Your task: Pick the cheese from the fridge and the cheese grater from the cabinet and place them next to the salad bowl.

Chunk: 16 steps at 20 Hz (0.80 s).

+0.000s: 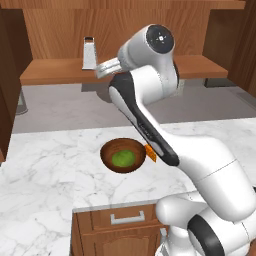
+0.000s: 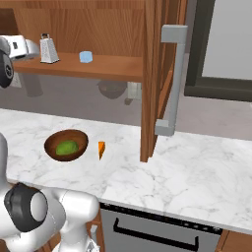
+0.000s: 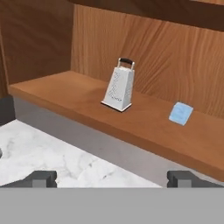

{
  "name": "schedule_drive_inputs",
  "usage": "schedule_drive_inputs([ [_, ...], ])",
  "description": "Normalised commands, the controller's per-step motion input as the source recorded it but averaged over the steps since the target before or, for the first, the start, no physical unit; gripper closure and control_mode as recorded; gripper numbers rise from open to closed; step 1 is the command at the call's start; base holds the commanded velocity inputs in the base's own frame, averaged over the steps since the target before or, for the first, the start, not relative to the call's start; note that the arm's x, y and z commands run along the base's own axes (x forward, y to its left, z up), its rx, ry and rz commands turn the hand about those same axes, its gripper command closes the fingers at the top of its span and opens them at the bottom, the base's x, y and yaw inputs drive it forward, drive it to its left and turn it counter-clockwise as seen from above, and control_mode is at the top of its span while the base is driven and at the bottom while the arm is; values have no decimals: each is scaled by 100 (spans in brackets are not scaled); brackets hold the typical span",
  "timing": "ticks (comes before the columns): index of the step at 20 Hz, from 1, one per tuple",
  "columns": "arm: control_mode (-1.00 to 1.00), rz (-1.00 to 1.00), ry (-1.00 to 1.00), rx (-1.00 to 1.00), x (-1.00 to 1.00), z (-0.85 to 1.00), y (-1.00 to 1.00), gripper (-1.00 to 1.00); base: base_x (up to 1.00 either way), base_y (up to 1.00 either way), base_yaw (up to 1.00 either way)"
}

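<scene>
The silver cheese grater (image 3: 119, 89) with its dark handle stands upright on the long shelf of the wooden cabinet (image 3: 65, 94). My gripper (image 3: 113, 179) faces it from a distance, open, with nothing between its fingertips (image 3: 41, 178). In the left base view the gripper (image 1: 101, 70) hovers just right of and below the grater (image 1: 89, 52). The dark wooden salad bowl (image 2: 66, 145) with green salad sits on the marble counter. The orange cheese (image 2: 101, 149) wedge lies just to its right. The arm partly covers the cheese (image 1: 151, 153) in the left base view. The fridge is out of view.
A small light-blue cup (image 2: 85, 57) sits on the shelf right of the grater. The open cabinet door (image 2: 151, 74) with a grey bar handle (image 2: 172, 78) juts over the counter right of the cheese. A wooden drawer unit (image 1: 127, 220) lies below the counter's front edge.
</scene>
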Motion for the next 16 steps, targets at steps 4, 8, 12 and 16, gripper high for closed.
schedule_drive_inputs([
  [4, -100, -19, 0, 0, 11, 3, 11, -100, 0, 0, 0],
  [8, -100, -23, 0, 6, 13, 3, 5, -100, 0, 0, 0],
  [12, -100, -26, 0, 11, 19, 0, 2, -100, 0, 0, 0],
  [16, -100, -20, 0, 14, 23, 3, 1, -100, 0, 0, 0],
])
